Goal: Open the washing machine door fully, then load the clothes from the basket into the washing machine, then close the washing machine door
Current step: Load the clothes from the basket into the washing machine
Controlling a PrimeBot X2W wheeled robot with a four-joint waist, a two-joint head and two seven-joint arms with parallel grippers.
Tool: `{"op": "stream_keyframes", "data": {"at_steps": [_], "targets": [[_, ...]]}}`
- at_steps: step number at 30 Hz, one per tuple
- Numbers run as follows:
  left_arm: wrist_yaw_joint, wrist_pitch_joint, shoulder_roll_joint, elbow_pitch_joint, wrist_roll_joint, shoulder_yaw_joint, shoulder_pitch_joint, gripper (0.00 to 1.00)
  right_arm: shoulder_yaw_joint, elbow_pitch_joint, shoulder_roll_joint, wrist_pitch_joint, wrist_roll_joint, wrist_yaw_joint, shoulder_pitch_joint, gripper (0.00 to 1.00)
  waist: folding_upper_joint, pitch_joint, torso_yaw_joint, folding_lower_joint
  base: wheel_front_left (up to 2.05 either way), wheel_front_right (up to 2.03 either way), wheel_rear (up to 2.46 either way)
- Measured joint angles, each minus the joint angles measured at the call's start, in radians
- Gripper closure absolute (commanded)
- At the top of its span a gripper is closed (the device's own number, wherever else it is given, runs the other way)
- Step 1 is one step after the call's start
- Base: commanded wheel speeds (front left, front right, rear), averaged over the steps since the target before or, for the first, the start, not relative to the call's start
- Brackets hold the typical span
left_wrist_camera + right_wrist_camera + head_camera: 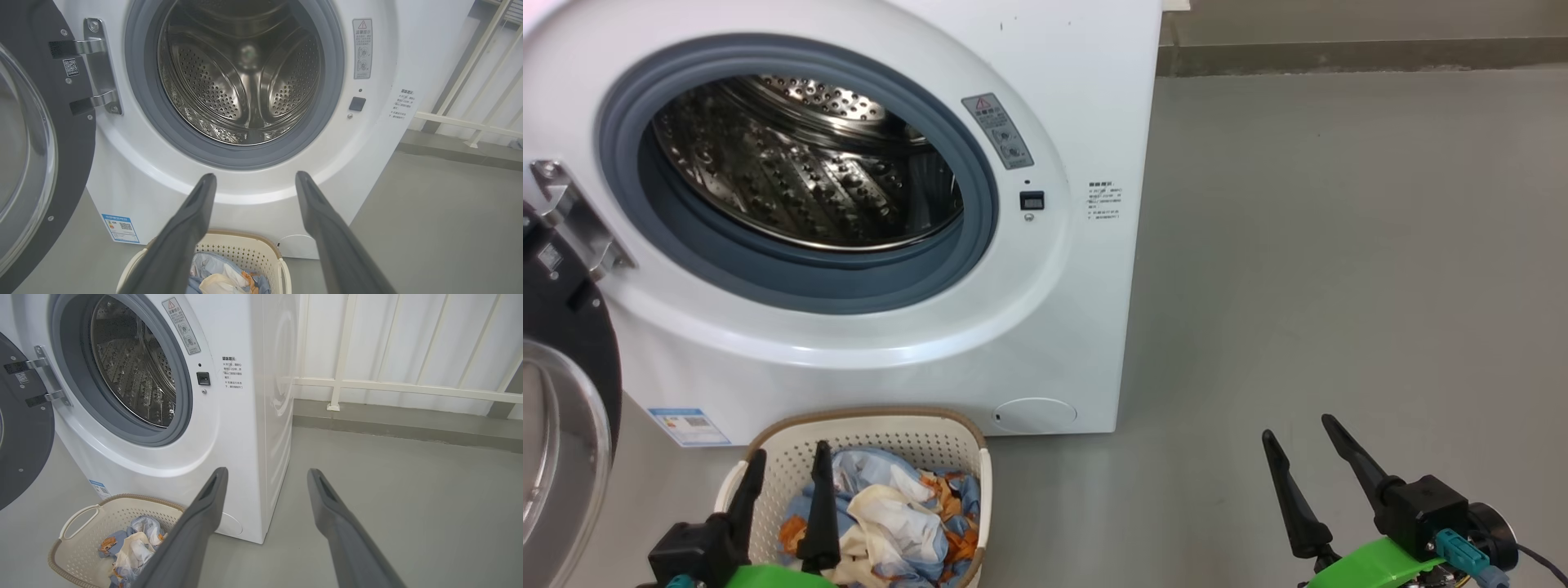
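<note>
Both hands gape, holding nothing: left hand [791, 449] above the basket [890, 431], where the clothes [882, 514] lie, right hand [1297, 426] well apart over the floor [1339, 245]. The washing machine door [574, 327] stands wide open at the left.

The left gripper [791, 451] stands spread wide, its two long dark fingers [819, 506] pointing forward with nothing between them. Behind the fingers sits a black mount [690, 551], and behind that a green wrist piece [776, 578]. The right gripper [1297, 426] is spread just as wide and is also empty, both of its fingers leaning slightly toward its left. At its base are a black block [1417, 502], another green piece and a teal connector [1454, 543].
</note>
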Motion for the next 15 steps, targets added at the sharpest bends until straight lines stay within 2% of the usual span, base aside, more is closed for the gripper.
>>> {"op": "stream_keyframes", "data": {"at_steps": [4, 15], "targets": [[0.000, 0.000, 0.000, 0.000, 0.000, -0.002, 0.000, 0.00, 0.000, 0.002, 0.000, 0.000, 0.000, 0.000, 0.000, 0.00, 0.0000, -0.001, -0.001, 0.0000, 0.44, -0.44, 0.00], [0.000, 0.000, -0.001, 0.005, 0.001, -0.004, 0.000, 0.00, 0.000, 0.003, 0.000, 0.000, 0.000, 0.000, 0.000, 0.00, 0.0000, -0.003, -0.001, 0.0000, 0.01, -0.01, 0.00]]}}
